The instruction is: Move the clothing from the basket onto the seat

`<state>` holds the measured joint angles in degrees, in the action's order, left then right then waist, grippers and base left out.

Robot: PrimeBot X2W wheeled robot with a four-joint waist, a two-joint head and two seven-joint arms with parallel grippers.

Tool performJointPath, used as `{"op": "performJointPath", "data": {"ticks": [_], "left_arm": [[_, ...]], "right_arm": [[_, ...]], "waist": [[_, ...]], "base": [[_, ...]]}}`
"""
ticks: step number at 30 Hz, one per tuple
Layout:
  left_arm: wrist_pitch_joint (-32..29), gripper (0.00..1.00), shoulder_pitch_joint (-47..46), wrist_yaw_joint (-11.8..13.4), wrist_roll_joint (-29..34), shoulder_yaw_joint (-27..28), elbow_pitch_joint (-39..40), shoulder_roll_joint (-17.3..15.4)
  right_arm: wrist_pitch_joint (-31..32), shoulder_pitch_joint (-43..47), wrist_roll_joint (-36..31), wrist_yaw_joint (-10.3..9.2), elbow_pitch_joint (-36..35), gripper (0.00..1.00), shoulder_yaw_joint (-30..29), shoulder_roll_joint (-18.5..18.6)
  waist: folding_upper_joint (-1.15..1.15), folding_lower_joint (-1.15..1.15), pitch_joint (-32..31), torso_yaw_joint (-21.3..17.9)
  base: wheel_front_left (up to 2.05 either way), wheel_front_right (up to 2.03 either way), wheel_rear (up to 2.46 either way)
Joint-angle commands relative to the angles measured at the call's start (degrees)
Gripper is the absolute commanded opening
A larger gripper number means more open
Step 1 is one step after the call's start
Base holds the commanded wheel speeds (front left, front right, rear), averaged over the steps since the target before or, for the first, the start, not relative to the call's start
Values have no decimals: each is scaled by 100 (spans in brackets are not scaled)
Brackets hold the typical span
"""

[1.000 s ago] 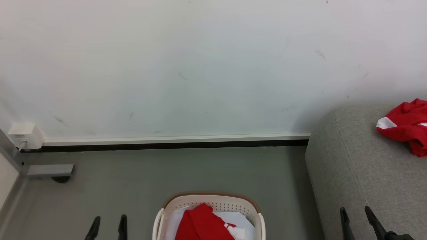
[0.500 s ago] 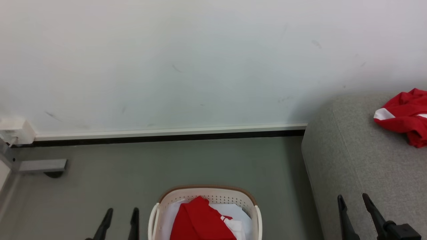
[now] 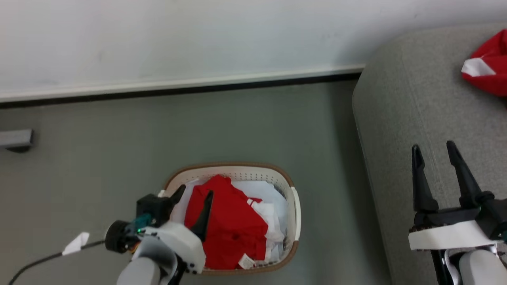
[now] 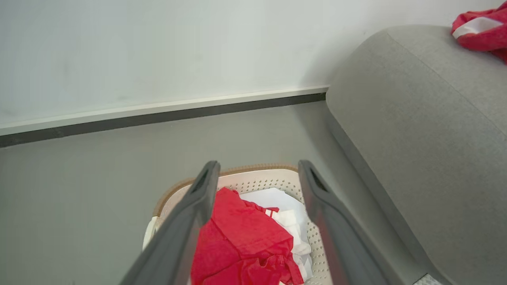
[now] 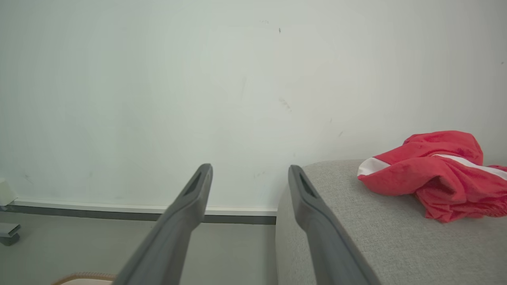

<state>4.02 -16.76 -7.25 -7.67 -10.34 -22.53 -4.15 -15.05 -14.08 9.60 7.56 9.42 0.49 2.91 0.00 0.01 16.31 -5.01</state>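
Smooth floor (image 3: pixel 119 138) bears perforated basket (image 3: pixel 237 173) of crumpled red clothing (image 3: pixel 229 225).

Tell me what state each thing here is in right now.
Laundry basket: upright, loaded.
Grey sofa: mostly bare.
Red garment in basket: crumpled, ungrasped.
Red garment with white band: bunched on sofa.
Left gripper: jaws open, above basket.
Right gripper: jaws open, empty.

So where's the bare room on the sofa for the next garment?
The sofa is bare from its rounded corner to the red garment lying on it; the open right gripper hangs at that stretch's edge. The basket is crowded: fabric fills it, left gripper over it.
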Motion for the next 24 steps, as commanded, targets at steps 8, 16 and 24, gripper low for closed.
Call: {"op": "performJointPath", "data": {"ticks": [8,16,24], "left_arm": [[-728,100,-1308,189,39,-232,-1129,58],[-872,100,-2431,434,-16,-299,-2302,87],[-732,100,-3209,671,-80,-200,-3320,0]], "right_arm": [[-9,-704,-63,-14,-439,100,51,-2],[-9,-1201,-156,-15,-858,100,198,-4],[-9,-1408,-229,-15,-1201,100,295,-2]], "waist": [[0,-1,1656,-376],[0,-1,2628,-493],[0,-1,3182,-504]], "base": [[0,0,0],[0,0,0],[0,0,0]]}}
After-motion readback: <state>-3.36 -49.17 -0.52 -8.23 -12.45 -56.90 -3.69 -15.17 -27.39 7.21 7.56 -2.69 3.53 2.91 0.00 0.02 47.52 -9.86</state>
